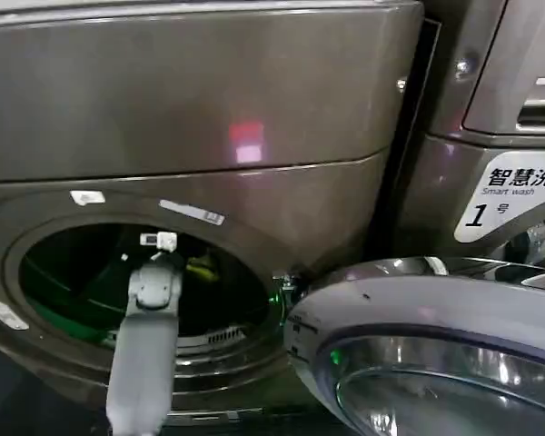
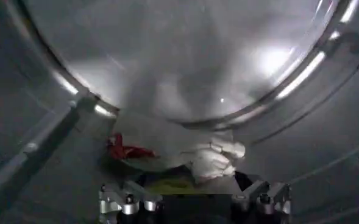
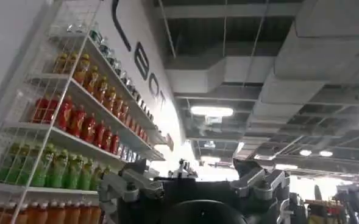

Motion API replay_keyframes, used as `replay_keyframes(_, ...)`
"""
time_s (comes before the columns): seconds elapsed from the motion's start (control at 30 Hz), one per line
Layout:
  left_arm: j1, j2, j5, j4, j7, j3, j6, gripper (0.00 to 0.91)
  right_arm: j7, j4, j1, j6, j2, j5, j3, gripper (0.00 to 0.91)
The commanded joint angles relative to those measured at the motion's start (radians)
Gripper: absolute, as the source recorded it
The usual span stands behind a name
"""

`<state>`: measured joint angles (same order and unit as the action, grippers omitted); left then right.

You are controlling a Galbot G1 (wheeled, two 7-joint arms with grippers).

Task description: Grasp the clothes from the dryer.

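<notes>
- The clothes (image 2: 197, 159) lie in a small heap on the drum floor of the dryer (image 1: 254, 109), just ahead of the left gripper (image 2: 194, 201); white folds with a red patch, a yellow-green piece nearest the fingers.
- The left gripper's fingers (image 2: 123, 201) stand spread wide either side of the heap, gripping nothing yet.
- To do this well, I judge it should push slightly deeper so both fingers bracket the white bundle, then close low to catch the yellow-green layer too.
- The head view shows the arm through the porthole and the open glass door (image 1: 436, 363); the wrist shows the heap itself.
- The right gripper (image 3: 194, 189) points away toward a drinks shelf (image 3: 75, 140), open and empty.
</notes>
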<state>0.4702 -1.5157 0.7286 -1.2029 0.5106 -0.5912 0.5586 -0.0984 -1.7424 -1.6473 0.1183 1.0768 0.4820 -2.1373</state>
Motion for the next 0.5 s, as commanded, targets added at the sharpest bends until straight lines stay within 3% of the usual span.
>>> replay_keyframes(0.03,-0.099,0.002,0.766,0.092,0.477,-0.013,-0.455,0.907,0.000,0.000,0.002,-0.005,0.005,-0.016,0.013,0.907)
replay_keyframes(0.1,-0.108,0.003,0.889,0.087,0.569,-0.027,-0.574,0.907,0.000,-0.001,0.002,-0.005,0.006,-0.016,0.014,0.907)
replay_keyframes(0.33,-0.167,0.027,0.944,0.139,0.687,-0.014,-0.803,0.907,0.001,0.003,0.005,-0.007,0.007,-0.018,0.022,0.907)
replay_keyframes(0.5,-0.211,0.048,0.874,0.208,0.806,0.011,-0.858,0.907,0.001,0.008,0.007,-0.010,0.008,-0.018,0.029,0.907)
